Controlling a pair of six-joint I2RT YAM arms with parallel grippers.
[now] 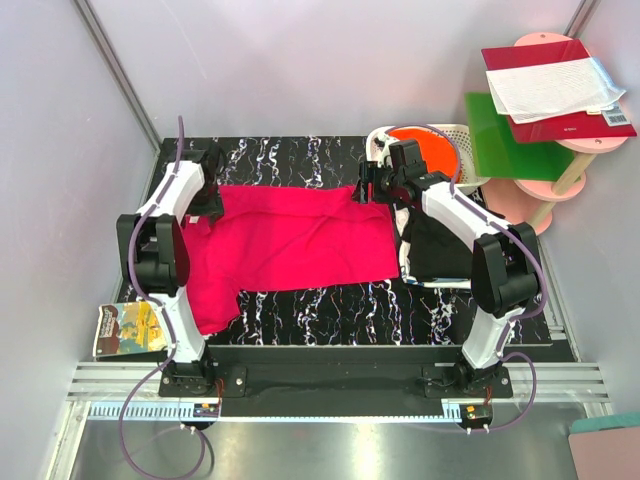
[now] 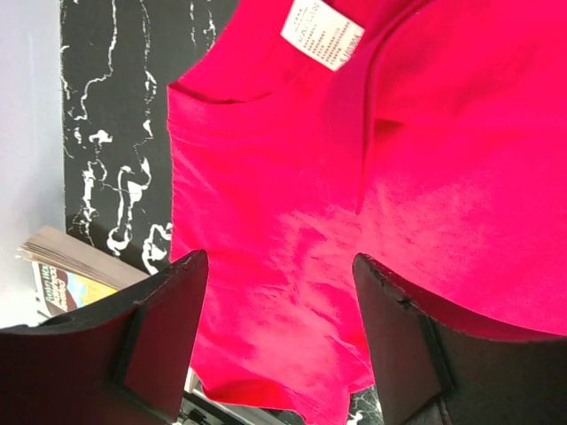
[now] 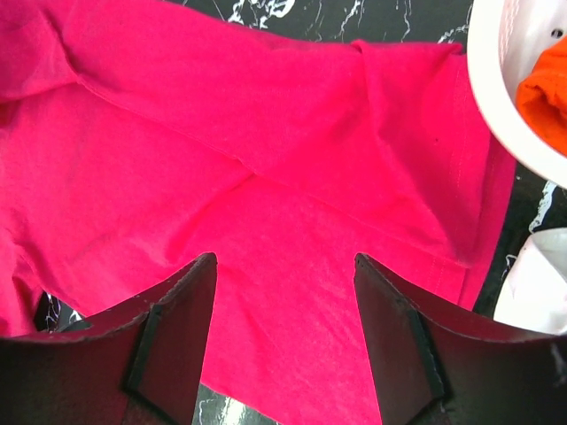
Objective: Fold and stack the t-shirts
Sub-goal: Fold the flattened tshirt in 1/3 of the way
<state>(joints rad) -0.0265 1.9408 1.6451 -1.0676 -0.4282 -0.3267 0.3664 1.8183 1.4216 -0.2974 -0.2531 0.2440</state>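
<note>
Status check, left to right.

Table [image 1: 330,305]: black, white-veined. A booklet [image 1: 128,328] lies at its near left corner, not part of the task.

Left gripper [image 2: 279,266]: at the far left, over the collar end of the pink shirt [image 1: 290,240]. Jaws stand well apart with nothing between them and only cloth below. The neck label [image 2: 323,34] shows in the wrist view.

Pink shirt: spread across the left and middle of the table as a rough rectangle. One flap trails toward the near left edge. The right wrist view shows an upper layer lying over the body, so it looks partly folded. I cannot tell how many layers there are. Judgement: it is not yet a compact bundle, and the flap still needs tucking.

Right gripper [image 3: 283,266]: at the far right corner of the pink shirt, just beside the basket [image 1: 468,135]. It is wide open and holds nothing.

Black shirt [image 1: 435,250]: on the right of the table, just beside the pink one and mostly under the right arm. I cannot tell whether it is folded.

Orange shirt [image 1: 425,150]: bunched in the basket at the far right, not yet handled.

Progress, as a judgement: first shirt mid-fold, one uncertain, one untouched, no stack visible. Most of the task remains.
</note>
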